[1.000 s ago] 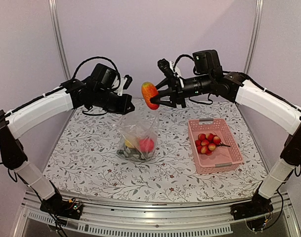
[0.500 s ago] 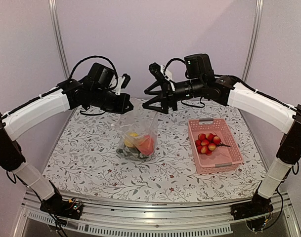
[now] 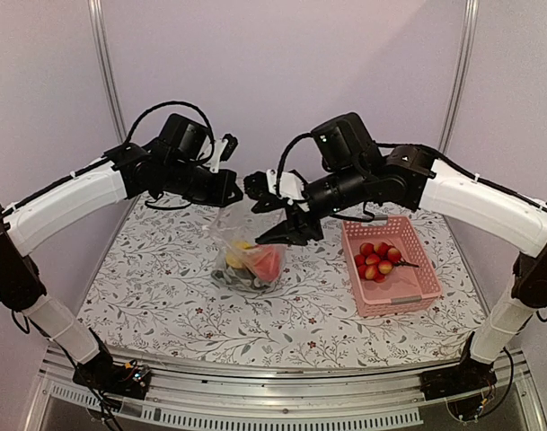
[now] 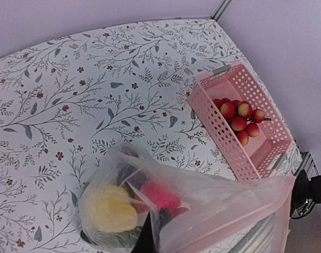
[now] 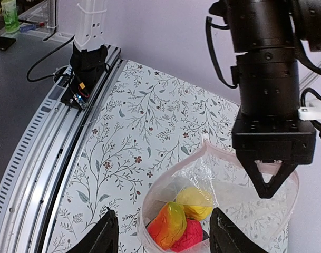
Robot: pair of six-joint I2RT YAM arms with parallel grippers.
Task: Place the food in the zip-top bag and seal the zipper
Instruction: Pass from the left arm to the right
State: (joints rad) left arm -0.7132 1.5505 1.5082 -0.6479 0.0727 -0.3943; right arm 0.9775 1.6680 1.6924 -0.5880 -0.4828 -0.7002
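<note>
- Holding the bag up at the left of the overhead view, the left pincer [image 3: 221, 186] is closed on the raised rim of the zip-top bag [image 3: 248, 254]. The right wrist view shows its tips pinched together on the plastic, so the mouth gapes upward.
- The bag's lower end rests on the flower-patterned surface [image 3: 147, 269], near the middle. Inside it lie a yellow piece [image 5: 194, 203], an orange piece [image 5: 168, 224] and a red piece [image 5: 185, 236]. The zipper [image 5: 223, 155] along the mouth is unsealed.
- Just right of the bag, the right pincer [image 3: 275, 235] hovers over the mouth. It is spread wide and holds nothing.
- Further right, the pink basket [image 3: 408, 301] sits on the surface, well apart from the bag. A bunch of cherry tomatoes [image 3: 379, 260] lies inside it, not yet bagged.
- Judged from this, the loading step is in hand and close to done, with only the tomatoes left outside the bag.
- The next move likely calls for the right arm to come down to the bag and close on its rim. The left pincer would need to hold the rim steady meanwhile, and sealing comes after.
</note>
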